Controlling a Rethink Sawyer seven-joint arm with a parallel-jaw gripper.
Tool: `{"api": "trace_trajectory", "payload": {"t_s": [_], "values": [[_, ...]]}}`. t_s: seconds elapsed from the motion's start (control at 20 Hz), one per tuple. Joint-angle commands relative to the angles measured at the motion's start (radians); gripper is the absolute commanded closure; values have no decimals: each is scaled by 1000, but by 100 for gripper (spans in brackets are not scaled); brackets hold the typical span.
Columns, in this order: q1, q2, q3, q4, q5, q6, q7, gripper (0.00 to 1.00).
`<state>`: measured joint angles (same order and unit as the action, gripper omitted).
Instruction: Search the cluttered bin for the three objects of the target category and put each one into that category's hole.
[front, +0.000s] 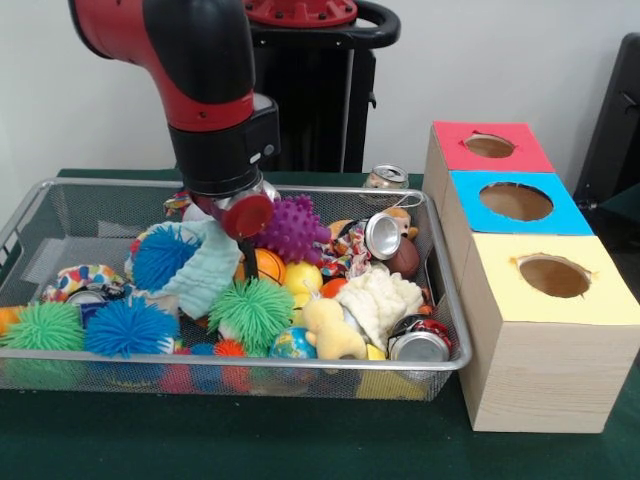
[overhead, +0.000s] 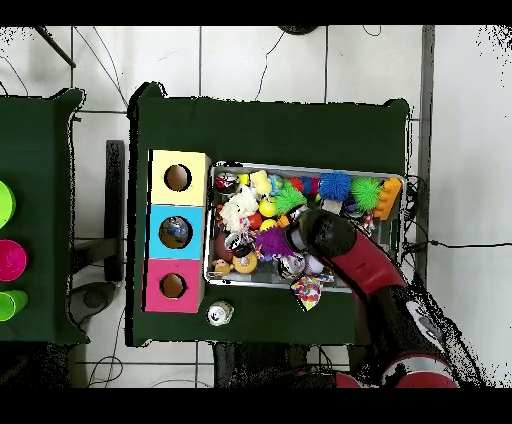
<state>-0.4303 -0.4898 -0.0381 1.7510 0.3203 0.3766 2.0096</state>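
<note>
The bin (front: 300, 364) is a wide silver wire-mesh basket full of clutter; it also shows in the overhead view (overhead: 300, 166). Inside are spiky balls in purple (front: 293, 229), green (front: 250, 310) and blue (front: 128, 326). There are also smooth balls, plush toys, a pale teal cloth (front: 205, 270) and crushed cans (front: 383, 235) (front: 419, 344). My gripper (front: 243, 243) reaches down into the middle of the bin, between the cloth and the purple ball. Its tip is buried in the clutter. In the overhead view the arm (overhead: 330, 238) hides it.
A wooden box with a red-topped hole (front: 489, 146), a blue-topped hole (front: 516, 201) and a yellow-topped hole (front: 553, 276) stands beside the bin. A can (front: 386, 178) stands on the green table behind the bin. A colourful toy (overhead: 307, 292) lies at the bin's edge nearest the robot.
</note>
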Motion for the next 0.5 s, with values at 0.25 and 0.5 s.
{"api": "trace_trajectory", "payload": {"t_s": [0.25,0.5], "values": [[100,36,101,105,48,92,184,0],[101,48,78,75,17,122,127,100]]}}
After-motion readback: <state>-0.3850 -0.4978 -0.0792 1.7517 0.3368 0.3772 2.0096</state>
